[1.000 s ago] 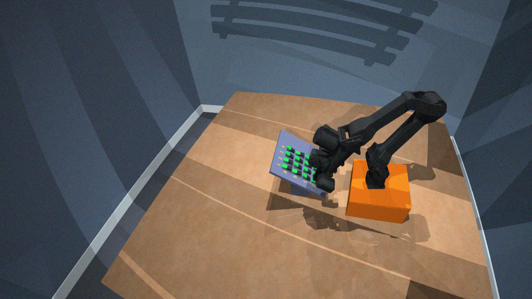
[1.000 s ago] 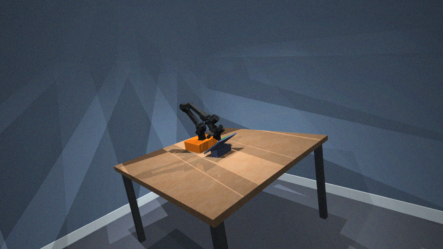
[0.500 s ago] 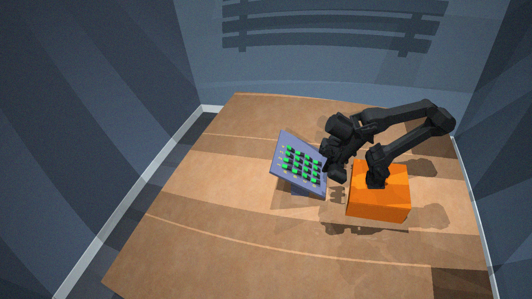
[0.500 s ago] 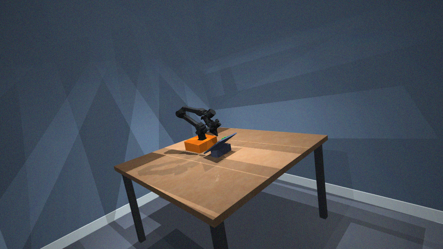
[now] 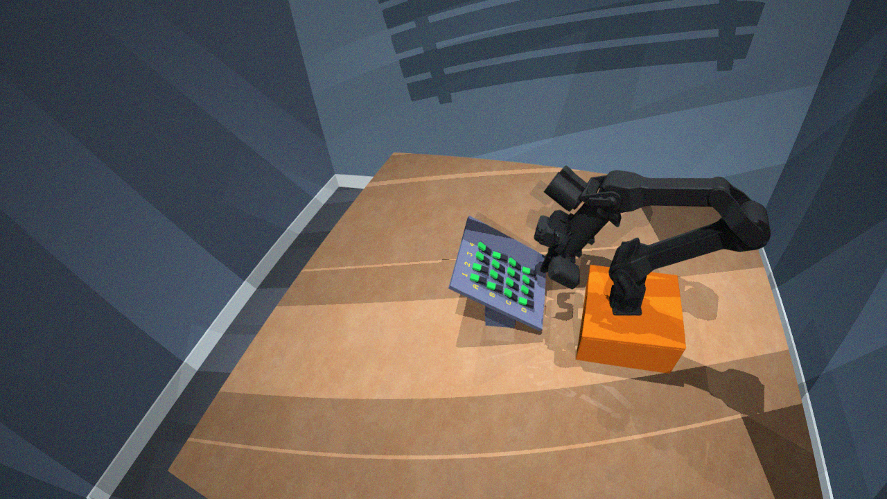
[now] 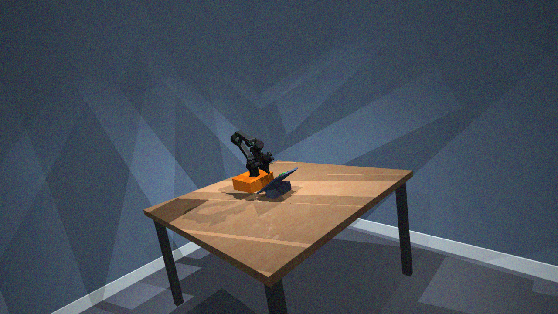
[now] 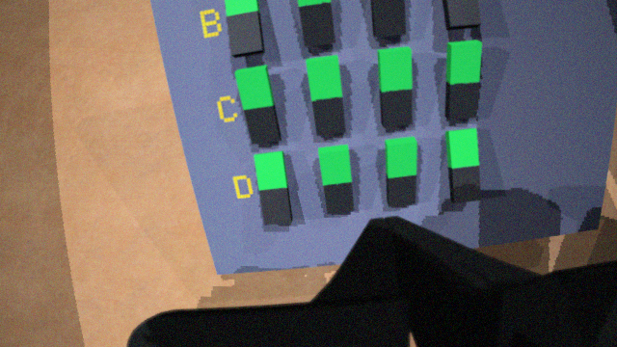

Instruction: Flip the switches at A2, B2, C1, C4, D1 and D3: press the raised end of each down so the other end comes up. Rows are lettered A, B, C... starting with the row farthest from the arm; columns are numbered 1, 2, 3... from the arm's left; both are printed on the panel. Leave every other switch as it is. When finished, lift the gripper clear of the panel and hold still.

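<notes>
Top view: the numbered switch panel [image 5: 477, 296] [image 6: 286, 174] [image 7: 193, 96] stands tilted on a dark blue support [image 5: 499, 317] [image 6: 279, 189] on the wooden desk [image 5: 341, 347] [image 6: 312, 195] [image 7: 106, 145], beside the orange base block [image 5: 633, 352] [image 6: 243, 185]. From where I stand, the black arm [image 5: 675, 192] [image 6: 243, 150] rises from that block and bends down toward the panel's near edge. The hand [image 5: 543, 267] [image 6: 268, 172] [image 7: 384, 231] is pressed together, its tip near row D; contact with the panel cannot be confirmed.

Wrist view, close inspection: rows C and D appear in full, row B in part, row A out of frame. Switch B1 [image 7: 244, 31] and switch B4 [image 7: 463, 12] have their near, grey ends raised. Switch C1 [image 7: 257, 106] and switch C4 [image 7: 464, 82] show darker near halves. Switch D1 [image 7: 274, 188] shows a lighter grey near half than switch D3 [image 7: 401, 173]. Exact tilt in row D cannot be determined.
</notes>
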You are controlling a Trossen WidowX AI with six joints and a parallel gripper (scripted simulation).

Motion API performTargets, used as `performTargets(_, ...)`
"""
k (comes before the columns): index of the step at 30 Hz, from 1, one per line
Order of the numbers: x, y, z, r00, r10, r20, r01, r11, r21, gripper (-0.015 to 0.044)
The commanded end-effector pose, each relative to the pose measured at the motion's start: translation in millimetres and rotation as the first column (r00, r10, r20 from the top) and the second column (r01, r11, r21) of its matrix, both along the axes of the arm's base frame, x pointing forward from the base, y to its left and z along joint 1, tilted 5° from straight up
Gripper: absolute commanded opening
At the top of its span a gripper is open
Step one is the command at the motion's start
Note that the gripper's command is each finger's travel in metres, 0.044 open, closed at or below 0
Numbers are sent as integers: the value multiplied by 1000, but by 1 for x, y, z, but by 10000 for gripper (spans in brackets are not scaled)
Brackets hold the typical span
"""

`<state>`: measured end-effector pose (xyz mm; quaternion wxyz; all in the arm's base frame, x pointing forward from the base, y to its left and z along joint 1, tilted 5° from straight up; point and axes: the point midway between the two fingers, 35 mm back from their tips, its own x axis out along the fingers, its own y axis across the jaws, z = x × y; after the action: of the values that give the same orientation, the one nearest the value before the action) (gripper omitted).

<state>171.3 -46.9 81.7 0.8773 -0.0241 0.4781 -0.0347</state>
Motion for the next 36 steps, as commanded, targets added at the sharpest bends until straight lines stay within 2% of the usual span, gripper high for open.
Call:
performTargets(1, 0, -17, 6, 1000, 5, 28, -5, 1000, -8, 0)
performTargets(5, 0, -18, 5, 1000, 5, 28, -5, 1000, -8, 0)
performTargets(10, 20, -21, -21, 1000, 3, 5, -3, 1000, -7, 0)
performTargets(36, 34, -23, -41, 1000, 3, 5, -3, 1000, -7, 0)
